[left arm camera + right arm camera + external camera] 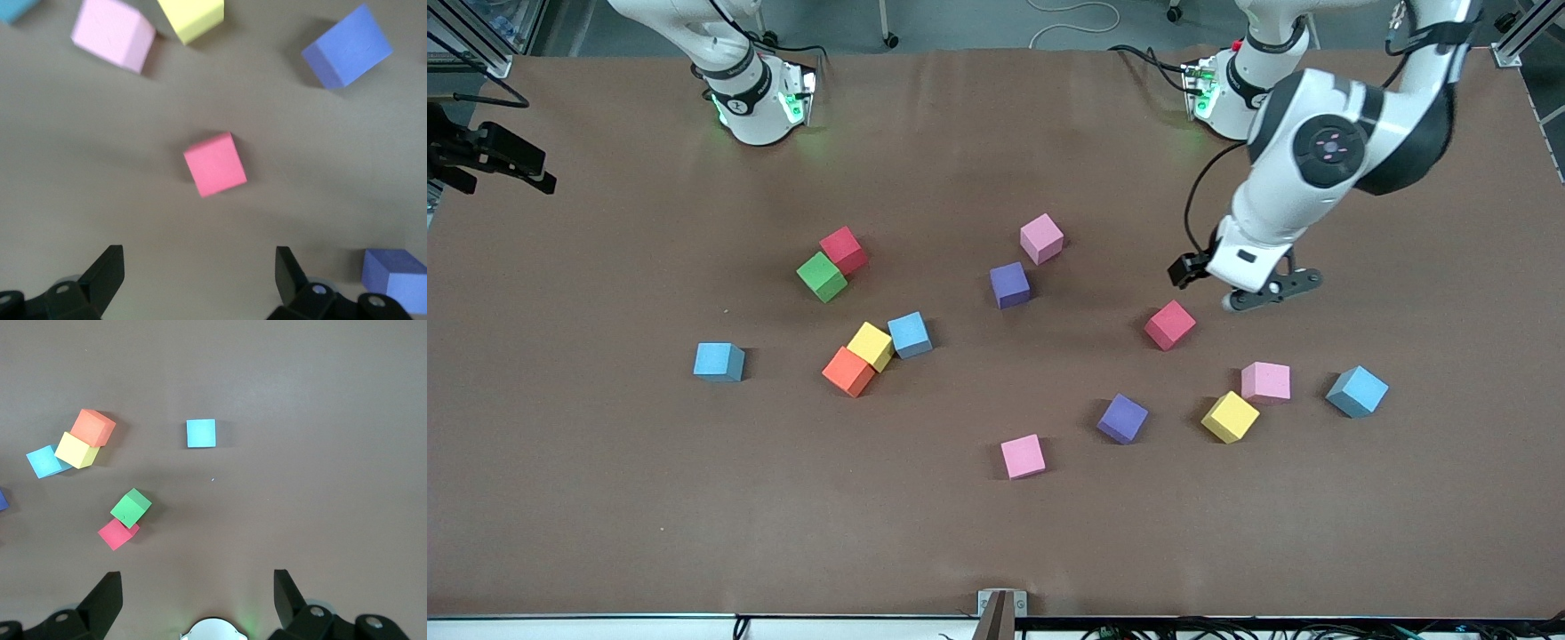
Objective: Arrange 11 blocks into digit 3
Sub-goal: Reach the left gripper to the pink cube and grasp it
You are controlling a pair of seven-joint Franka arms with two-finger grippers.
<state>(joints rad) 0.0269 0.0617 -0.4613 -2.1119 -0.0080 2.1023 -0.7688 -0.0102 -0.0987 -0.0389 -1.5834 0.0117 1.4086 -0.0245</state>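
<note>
Several foam blocks lie scattered singly and in small clusters on the brown table (pixel 605 489); no digit 3 is in view. My left gripper (pixel 1273 291) hangs open and empty over bare table beside a red block (pixel 1169 324). In the left wrist view the left gripper (pixel 200 257) has that red block (pixel 215 164) ahead of its fingers, apart from them. A pink block (pixel 1265 382), a yellow block (pixel 1230 416) and a purple block (pixel 1122 418) lie nearer the front camera. My right gripper (pixel 198 580) stands open and empty high up, at the left edge of the front view.
A red block (pixel 844 250) touches a green block (pixel 822 276). Orange (pixel 848 371), yellow (pixel 871 346) and blue (pixel 910 334) blocks cluster mid-table. A black gripper (pixel 489 156) juts in at the right arm's end. A bracket (pixel 1000 609) sits on the near edge.
</note>
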